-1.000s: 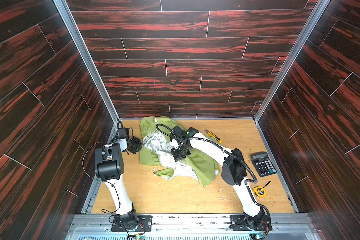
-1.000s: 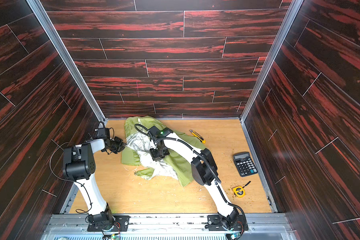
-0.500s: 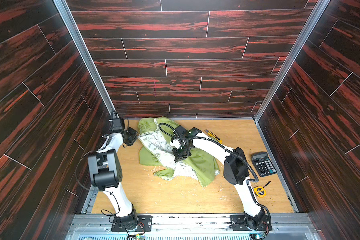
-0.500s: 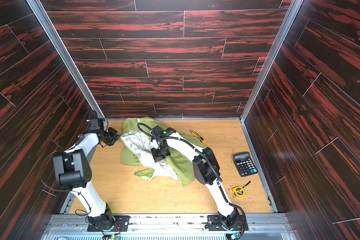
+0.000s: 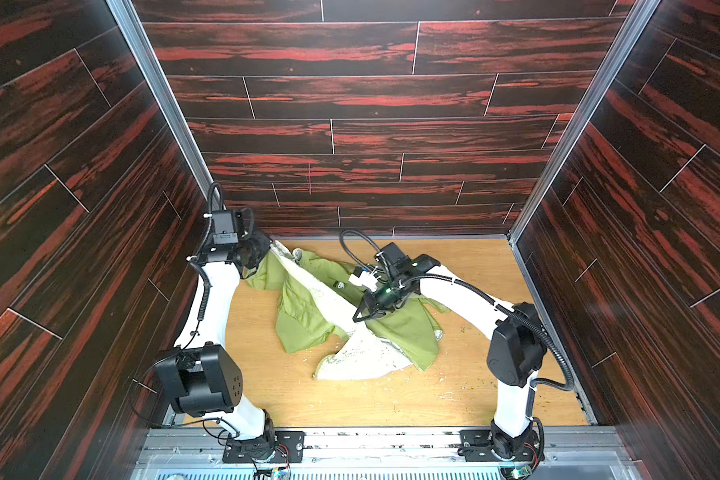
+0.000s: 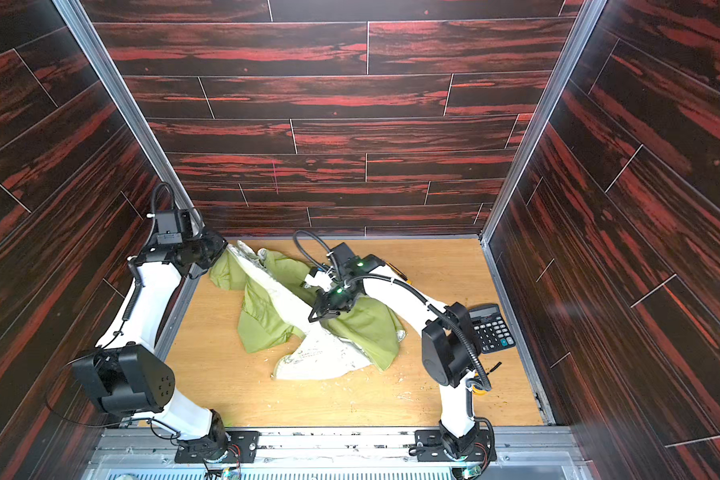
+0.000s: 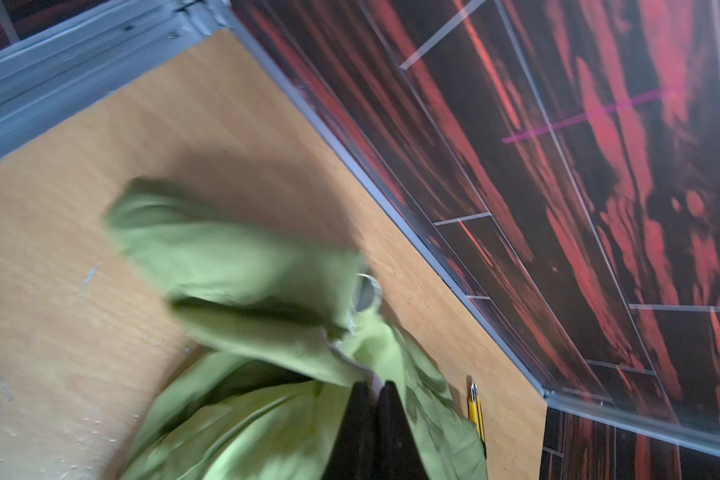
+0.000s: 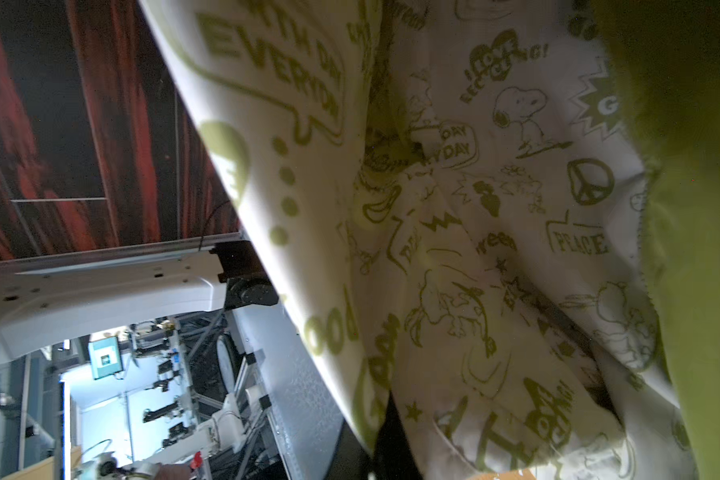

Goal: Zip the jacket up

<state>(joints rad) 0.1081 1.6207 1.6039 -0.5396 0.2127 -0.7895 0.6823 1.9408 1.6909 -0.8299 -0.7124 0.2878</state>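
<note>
The jacket [image 5: 308, 316] [image 6: 262, 320] is lime green with a white printed lining and lies crumpled and open mid-table in both top views. My left gripper [image 5: 267, 254] [image 6: 222, 251] is raised near the back left corner, shut on a green edge of the jacket [image 7: 242, 266]. That edge stretches taut toward the right gripper. The left wrist view shows its black fingers [image 7: 362, 415] pressed together on the cloth. My right gripper [image 5: 360, 316] [image 6: 314, 316] is shut on the jacket's middle. The lining [image 8: 474, 208] fills the right wrist view and drapes over the gripper [image 8: 381, 440]. I cannot make out the zipper slider.
A black calculator [image 6: 491, 328] lies at the table's right side, behind the right arm's elbow. A yellow utility knife [image 7: 474, 409] lies near the back wall, beside the jacket. Dark wood-pattern walls close in the back, left and right.
The left gripper has shut on the jacket's left edge and moved almost straight up, pulling the cloth taut. The right gripper has stayed shut but risen a little and turned.
</note>
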